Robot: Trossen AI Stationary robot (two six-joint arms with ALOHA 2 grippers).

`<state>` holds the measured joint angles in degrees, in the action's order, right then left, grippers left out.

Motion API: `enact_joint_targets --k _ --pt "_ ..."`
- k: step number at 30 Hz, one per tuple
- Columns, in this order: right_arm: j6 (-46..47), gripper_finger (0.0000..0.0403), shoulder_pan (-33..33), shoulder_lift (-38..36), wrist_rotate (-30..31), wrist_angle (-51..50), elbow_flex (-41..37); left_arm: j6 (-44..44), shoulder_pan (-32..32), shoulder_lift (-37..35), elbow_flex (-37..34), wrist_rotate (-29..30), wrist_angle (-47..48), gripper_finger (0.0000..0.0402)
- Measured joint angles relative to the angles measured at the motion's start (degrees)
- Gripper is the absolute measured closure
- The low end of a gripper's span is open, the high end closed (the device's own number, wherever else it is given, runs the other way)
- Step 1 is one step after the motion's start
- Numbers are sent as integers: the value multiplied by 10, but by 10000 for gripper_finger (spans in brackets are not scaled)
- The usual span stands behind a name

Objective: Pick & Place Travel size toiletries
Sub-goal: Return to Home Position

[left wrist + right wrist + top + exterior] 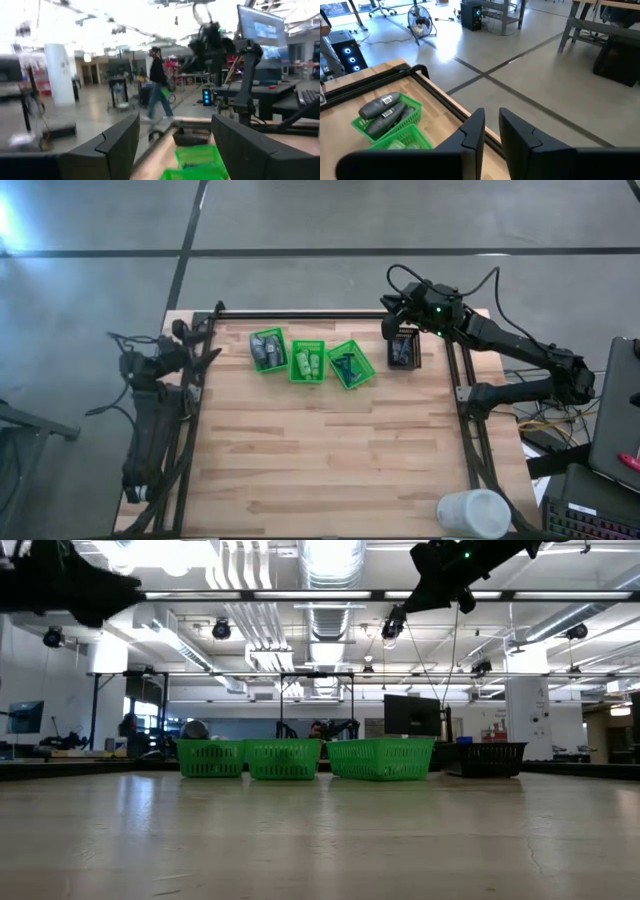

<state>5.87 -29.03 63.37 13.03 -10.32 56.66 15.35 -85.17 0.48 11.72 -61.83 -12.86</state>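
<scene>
Three green baskets stand in a row near the table's far edge. The left one [268, 350] holds dark grey tubes [384, 112], the middle one [307, 362] green bottles, the right one [350, 365] dark razor-like sticks. A black basket [404, 350] with a few dark items stands to their right. My right gripper [390, 315] hangs high above the black basket's far side, shut [492, 131], with nothing between its fingers. My left gripper [175, 127] is drawn back at the table's left edge [185, 340], open and holding nothing.
A big white cylinder [472, 513] stands at the table's near right corner. A black frame rail [330, 315] runs along the far edge and down both sides. Bare wood [320, 450] fills the table's middle and near part. A person [157, 82] walks in the room beyond.
</scene>
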Motion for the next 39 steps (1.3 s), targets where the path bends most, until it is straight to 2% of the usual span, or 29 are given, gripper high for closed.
enact_joint_targets --k 13,18,27,29,32,39 --pt "7 306 0 0 0 -2 0 1 2 -4 -109 0 24 149" --pt "12 292 0 0 0 -2 0 1 5 -4 -112 0 66 149" --pt "14 267 0 0 0 -3 0 0 5 -2 -112 0 75 149" --pt "19 261 0 0 0 -3 0 -2 5 9 -113 -5 115 149" --pt "32 254 0 0 0 -4 0 9 4 48 -111 -38 109 149" --pt "40 236 2 0 0 -15 0 14 4 87 -112 -43 124 149"
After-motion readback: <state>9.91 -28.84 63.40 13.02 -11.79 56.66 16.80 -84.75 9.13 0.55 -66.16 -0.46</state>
